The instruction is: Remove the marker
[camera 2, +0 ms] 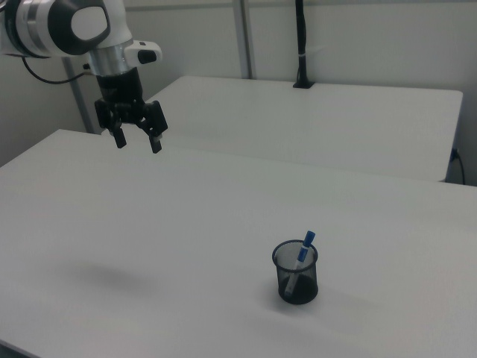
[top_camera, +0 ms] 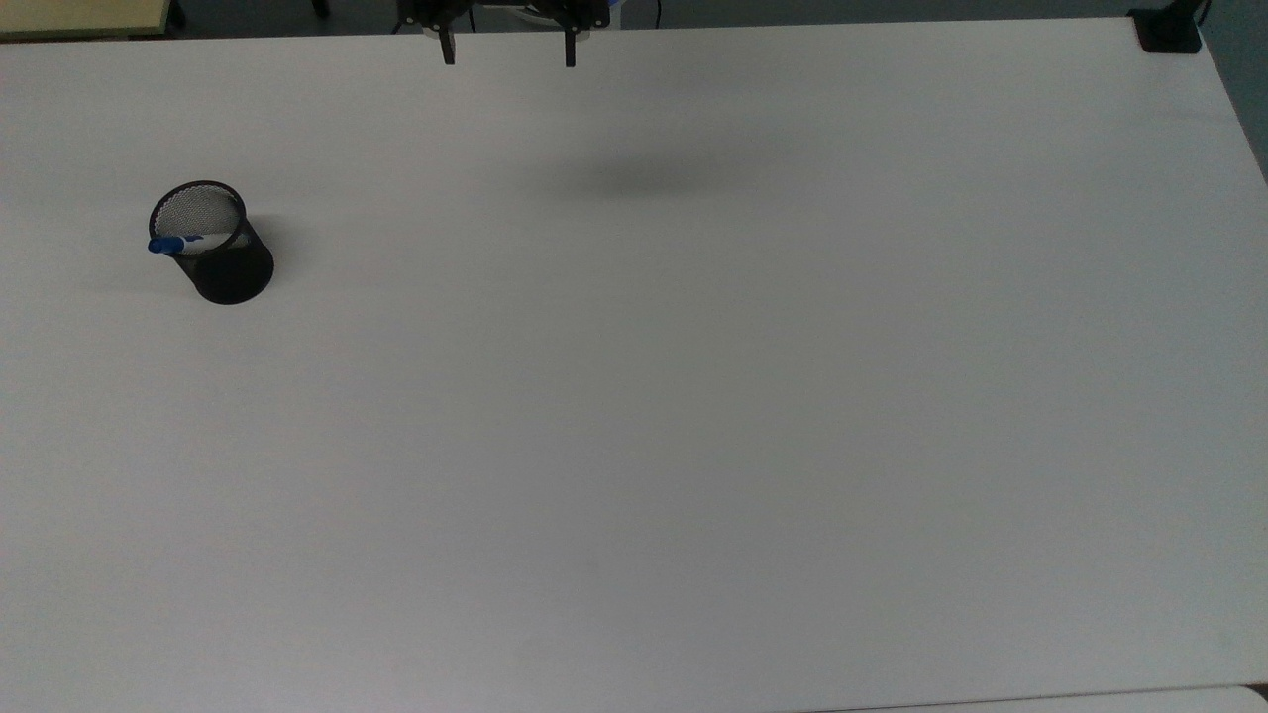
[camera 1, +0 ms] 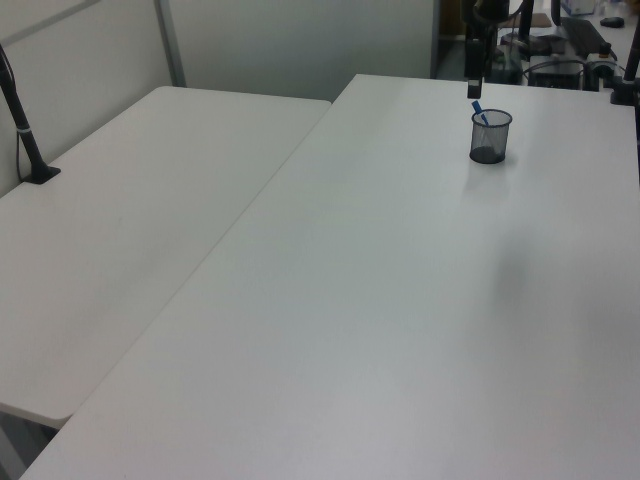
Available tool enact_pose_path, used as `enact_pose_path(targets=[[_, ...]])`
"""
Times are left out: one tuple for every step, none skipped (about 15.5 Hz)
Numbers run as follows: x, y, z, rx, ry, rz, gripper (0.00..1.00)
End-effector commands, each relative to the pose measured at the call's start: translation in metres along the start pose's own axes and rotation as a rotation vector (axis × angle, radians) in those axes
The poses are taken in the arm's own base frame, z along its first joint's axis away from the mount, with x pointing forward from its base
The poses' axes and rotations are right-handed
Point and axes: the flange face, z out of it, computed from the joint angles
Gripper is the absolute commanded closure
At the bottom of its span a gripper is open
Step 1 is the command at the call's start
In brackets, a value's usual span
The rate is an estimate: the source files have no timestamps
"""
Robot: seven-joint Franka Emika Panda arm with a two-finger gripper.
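While the marker [camera 2: 303, 256] leans in the black mesh cup [camera 2: 297, 273] at the lower right of the right view, blue cap poking above the rim, the gripper [camera 2: 136, 141] hangs well apart at upper left, jaws released and empty. An off-centre descent could catch the rim and tip the light cup on the counter [camera 2: 223, 224], or a slanted pull could drag the cup along with the marker.

You have one marker [camera 2: 302, 257], standing in one mesh cup [camera 2: 297, 273]. One arm [camera 2: 67, 26] carries one claw [camera 2: 137, 141] with two fingers [camera 2: 156, 143]. You can count two worktops [camera 2: 223, 224], side by side, and two black posts [camera 2: 300, 45].
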Motion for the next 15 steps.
enact_pose_path(targets=[[-0.002, 0.004, 0.0, 0.008, 0.004, -0.015, 0.0], [-0.002, 0.004, 0.001, 0.008, 0.003, -0.015, 0.0], [-0.002, 0.004, 0.001, 0.008, 0.003, -0.014, 0.0], [-0.002, 0.005, 0.0, 0.008, 0.006, -0.012, 0.0], [-0.002, 0.004, 0.001, 0.008, 0.004, -0.012, 0.0], [-0.002, 0.005, 0.001, 0.008, 0.004, -0.009, 0.0], [-0.002, 0.005, 0.001, 0.008, 0.004, -0.011, 0.0], [-0.002, 0.008, 0.002, 0.008, 0.003, -0.006, 0.0], [-0.001, 0.009, 0.002, 0.006, 0.004, -0.011, 0.0], [-0.002, 0.017, 0.001, 0.005, 0.005, -0.002, 0.0], [-0.002, 0.026, 0.003, 0.005, 0.003, 0.006, 0.0], [-0.002, 0.033, 0.003, 0.005, 0.005, 0.009, 0.0], [-0.001, 0.042, 0.004, 0.006, 0.015, 0.022, 0.0], [0.003, 0.057, 0.011, 0.005, 0.019, 0.046, 0.0], [0.008, 0.064, 0.017, 0.003, 0.021, 0.059, 0.0]])
